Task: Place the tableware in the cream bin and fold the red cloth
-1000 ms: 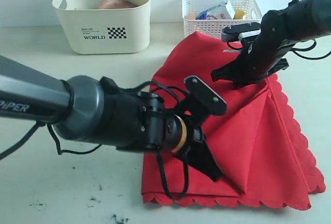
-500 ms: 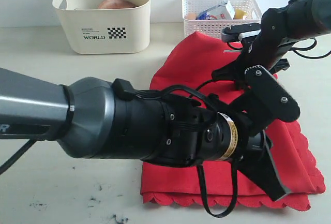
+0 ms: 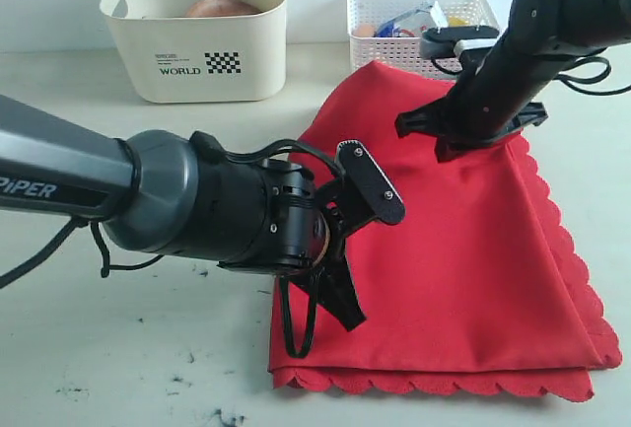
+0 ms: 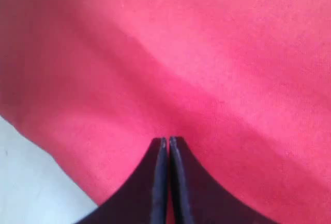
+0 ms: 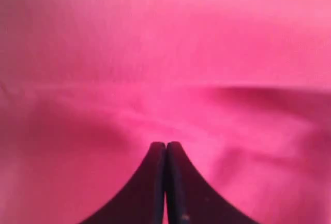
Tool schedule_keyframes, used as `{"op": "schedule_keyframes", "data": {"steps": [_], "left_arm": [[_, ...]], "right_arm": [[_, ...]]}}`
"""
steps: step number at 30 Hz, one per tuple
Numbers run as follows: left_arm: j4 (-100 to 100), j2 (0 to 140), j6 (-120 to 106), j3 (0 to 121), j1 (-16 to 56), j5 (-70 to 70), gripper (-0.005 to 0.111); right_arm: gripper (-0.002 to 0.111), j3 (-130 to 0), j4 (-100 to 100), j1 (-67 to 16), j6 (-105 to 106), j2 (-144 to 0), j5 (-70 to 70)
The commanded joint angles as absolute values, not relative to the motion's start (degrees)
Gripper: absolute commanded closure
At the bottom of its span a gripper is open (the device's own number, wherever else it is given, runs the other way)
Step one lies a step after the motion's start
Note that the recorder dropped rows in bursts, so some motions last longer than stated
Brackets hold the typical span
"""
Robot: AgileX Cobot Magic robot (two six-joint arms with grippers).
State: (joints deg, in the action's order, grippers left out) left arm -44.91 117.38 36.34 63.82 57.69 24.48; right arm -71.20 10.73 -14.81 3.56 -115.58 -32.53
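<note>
The red cloth (image 3: 463, 249) lies folded at lower right of the exterior view. Its long axis runs top to bottom, with a corner pointing up toward the white basket (image 3: 394, 47). The left gripper (image 4: 168, 142) has its jaws together at the cloth's left edge. The right gripper (image 5: 166, 145) has its jaws together over the upper part.

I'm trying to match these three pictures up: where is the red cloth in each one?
Exterior view: the red cloth covers the lower right of the picture.
Left wrist view: it fills nearly all, bar one pale corner.
Right wrist view: it fills the whole picture.
Shared landmark: the pale table, seen in the exterior and left wrist views only.
</note>
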Motion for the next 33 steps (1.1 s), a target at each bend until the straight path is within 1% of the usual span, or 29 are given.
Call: {"op": "schedule_keyframes", "data": {"steps": [1,5,7,13,18,21,24,25,27,31,33], "left_arm": [[-38.99,118.69,34.46,63.36,58.31,23.21,0.102],[-35.51,118.69,31.34,63.36,61.27,23.33,0.102],[-33.6,118.69,29.94,63.36,63.87,24.47,0.102],[-32.05,118.69,30.61,63.36,70.79,31.92,0.102],[-32.69,118.5,30.9,63.36,71.53,34.9,0.102],[-38.35,116.55,33.12,63.36,71.38,35.71,0.102],[-51.79,113.72,44.51,63.36,69.22,35.6,0.102],[-58.04,113.07,49.23,63.36,67.32,35.6,0.102],[-63.37,112.97,53.87,63.95,64.02,34.0,0.102],[-64.12,115.66,54.45,67.0,53.73,21.84,0.102],[-63.99,117.51,54.45,68.96,49.3,18.01,0.102]], "right_arm": [[0.108,-71.27,12.02,-14.66,5.58,-118.22,-36.45],[0.108,-70.67,11.87,-14.66,7.47,-118.79,-38.15],[0.108,-70.28,11.36,-14.66,7.47,-118.31,-38.05],[0.108,-70.13,6.2,-14.66,3.38,-117.93,-34.96],[0.108,-70.13,5.47,-14.66,1.34,-118.03,-32.15],[0.108,-70.13,5.35,-14.66,1.61,-118.25,-33.27],[0.108,-70.13,5.35,-14.66,1.61,-119.15,-33.53],[0.108,-70.13,5.35,-14.66,1.61,-119.34,-33.29],[0.108,-70.13,5.35,-14.66,1.61,-119.83,-33.29],[0.108,-70.13,5.63,-14.66,1.61,-120.64,-33.03],[0.108,-70.13,5.53,-14.66,2.1,-121.11,-33.01]]}}
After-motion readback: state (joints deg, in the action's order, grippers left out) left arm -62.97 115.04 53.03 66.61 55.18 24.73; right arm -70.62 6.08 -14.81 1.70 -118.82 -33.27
